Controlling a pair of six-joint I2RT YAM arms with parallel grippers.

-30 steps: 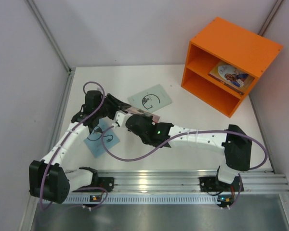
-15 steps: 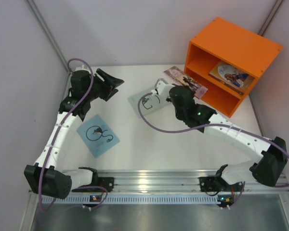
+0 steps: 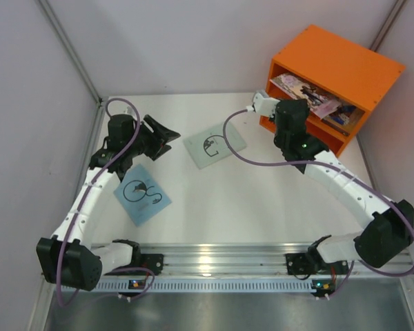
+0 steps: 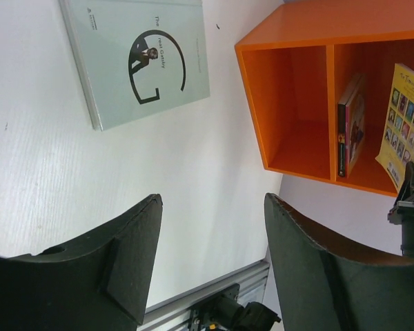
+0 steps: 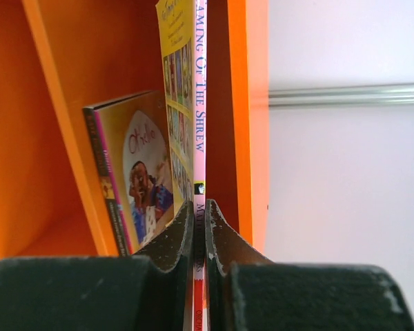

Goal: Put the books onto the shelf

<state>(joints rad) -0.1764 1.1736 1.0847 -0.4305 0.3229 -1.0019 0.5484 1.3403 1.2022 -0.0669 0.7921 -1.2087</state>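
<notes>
My right gripper pinches the thin pink-spined book edge-on, partly inside the bright orange shelf, its ends cut off. My left gripper gapes empty.

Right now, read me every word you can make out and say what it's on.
"AMING OF THE SHREW": spine of the pink book in the right gripper, start cut off.
"Othello": cover of the orange book on the shelf.
"The ... Gatsby": green book on the table.
Smaller print: too blurred.
</notes>
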